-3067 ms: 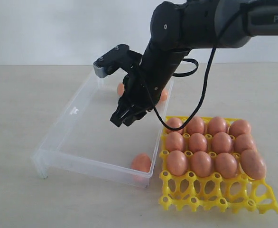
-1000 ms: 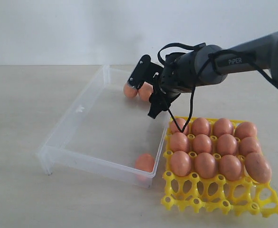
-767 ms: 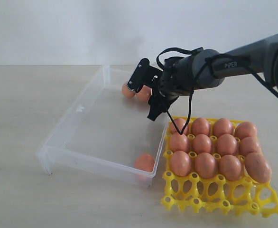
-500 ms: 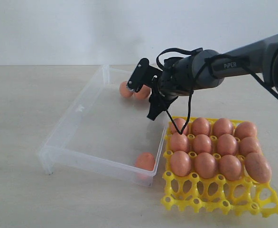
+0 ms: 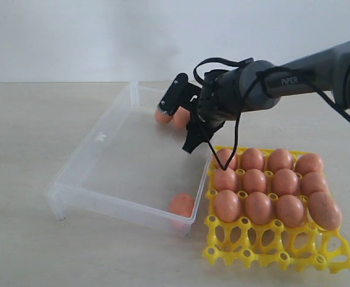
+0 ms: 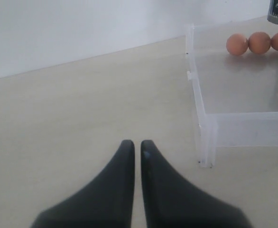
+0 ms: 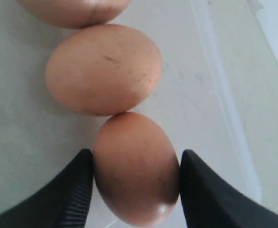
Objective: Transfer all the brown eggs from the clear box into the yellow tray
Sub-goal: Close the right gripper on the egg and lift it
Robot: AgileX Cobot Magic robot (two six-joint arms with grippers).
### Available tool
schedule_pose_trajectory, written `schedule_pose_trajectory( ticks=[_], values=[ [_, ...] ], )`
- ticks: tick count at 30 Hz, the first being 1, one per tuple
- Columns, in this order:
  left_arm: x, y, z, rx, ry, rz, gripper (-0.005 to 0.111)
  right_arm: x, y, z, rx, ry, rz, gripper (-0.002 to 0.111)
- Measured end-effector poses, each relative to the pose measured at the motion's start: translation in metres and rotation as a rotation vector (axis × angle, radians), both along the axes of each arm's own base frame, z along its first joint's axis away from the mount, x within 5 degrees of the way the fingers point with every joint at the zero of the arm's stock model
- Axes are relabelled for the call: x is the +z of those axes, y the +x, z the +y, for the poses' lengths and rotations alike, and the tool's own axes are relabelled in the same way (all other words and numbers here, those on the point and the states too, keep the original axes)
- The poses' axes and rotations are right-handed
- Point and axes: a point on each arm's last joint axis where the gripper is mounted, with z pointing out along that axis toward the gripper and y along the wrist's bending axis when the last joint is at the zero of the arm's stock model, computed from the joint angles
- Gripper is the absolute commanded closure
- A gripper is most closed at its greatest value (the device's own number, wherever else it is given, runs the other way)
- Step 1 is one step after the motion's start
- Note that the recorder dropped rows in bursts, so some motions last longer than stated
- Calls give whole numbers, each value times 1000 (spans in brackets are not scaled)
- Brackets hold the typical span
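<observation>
Right wrist view says it all: the right gripper (image 7: 135,156) has its jaws clamped on a smooth orange-brown egg (image 7: 135,171) at the far end of the shallow clear plastic box (image 5: 91,146), touching a neighbour egg (image 7: 103,69). Grasp step, I'd say. Next it needs a gentle straight lift, then a carry to the empty front row of the bright yellow plastic grid tray (image 5: 264,254). Off to the side the left gripper (image 6: 135,147) rests, jaws together

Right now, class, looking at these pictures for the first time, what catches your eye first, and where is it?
The bright yellow tray on the right stands out, twelve brown eggs filling three rows, its front row empty. Next, the right gripper at the far end of the clear box, jaws touching both sides of one egg in a row of three. A lone egg lies in the box's near corner.
</observation>
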Motion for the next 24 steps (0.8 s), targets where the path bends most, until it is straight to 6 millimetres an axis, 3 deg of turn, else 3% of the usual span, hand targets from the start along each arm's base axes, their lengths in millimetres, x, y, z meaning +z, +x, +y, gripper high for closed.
schedule_pose_trajectory(
  ticks=[6, 17, 20, 24],
  values=[
    [0, 0, 0, 0, 0, 0, 103, 23, -5, 16, -32, 225, -23, 108],
    [0, 0, 0, 0, 0, 0, 103, 54, -21, 21, -150, 537, -17, 108],
    [0, 0, 0, 0, 0, 0, 103, 70, -39, 20, -84, 648, -89, 108],
    [0, 0, 0, 0, 0, 0, 103, 90, -80, 11, 9, 806, -184, 108]
  ],
)
